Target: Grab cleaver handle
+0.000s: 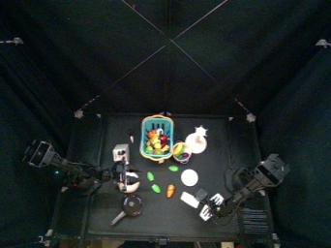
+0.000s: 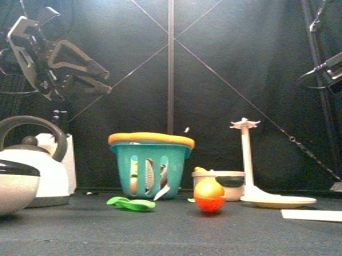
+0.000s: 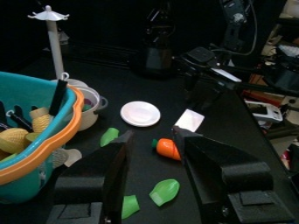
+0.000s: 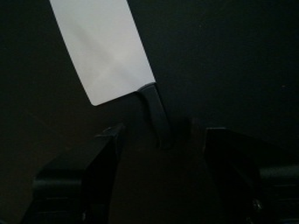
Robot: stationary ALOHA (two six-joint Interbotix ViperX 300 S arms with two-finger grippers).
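Note:
The cleaver lies flat on the black table, with a white blade and a black handle. My right gripper is low over it, open, and the handle runs between the two jaws without being clamped. In the top view the blade lies at the front right of the table, with the right gripper right beside it. The blade also shows in the left wrist view. My left gripper is open and empty, held above the table's left side.
A teal basket of toy food stands mid-table, with a white kettle to its left. A white stand, a bowl, an orange toy carrot, green pieces and a small white plate are nearby.

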